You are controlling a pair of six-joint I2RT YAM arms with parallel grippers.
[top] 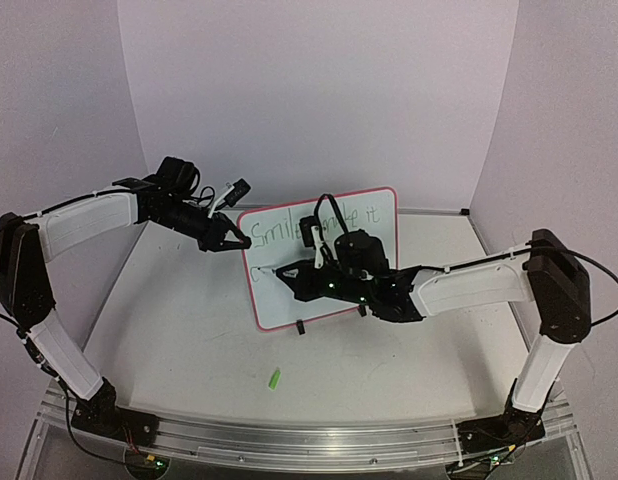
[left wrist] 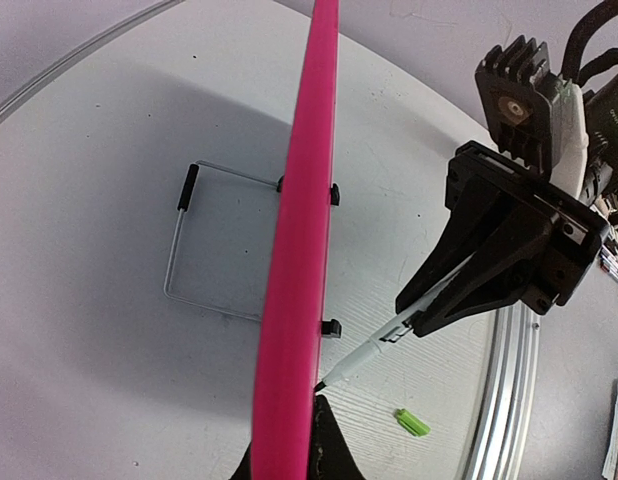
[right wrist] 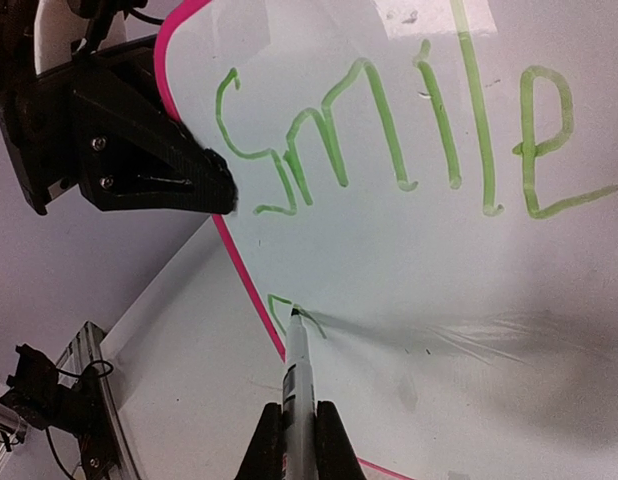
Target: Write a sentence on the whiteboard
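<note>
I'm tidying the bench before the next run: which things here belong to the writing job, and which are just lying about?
In the job: whiteboard; green sentence on it; marker; right gripper holding the marker; left gripper pinching the board's rim; wire stand behind the board.
Lying about: small green cap, loose on the table.

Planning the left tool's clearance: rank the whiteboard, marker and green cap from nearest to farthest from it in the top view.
1. whiteboard: left edge clamped in the left tool.
2. marker: just right, tip on the board.
3. green cap: on the table, in front.
</note>
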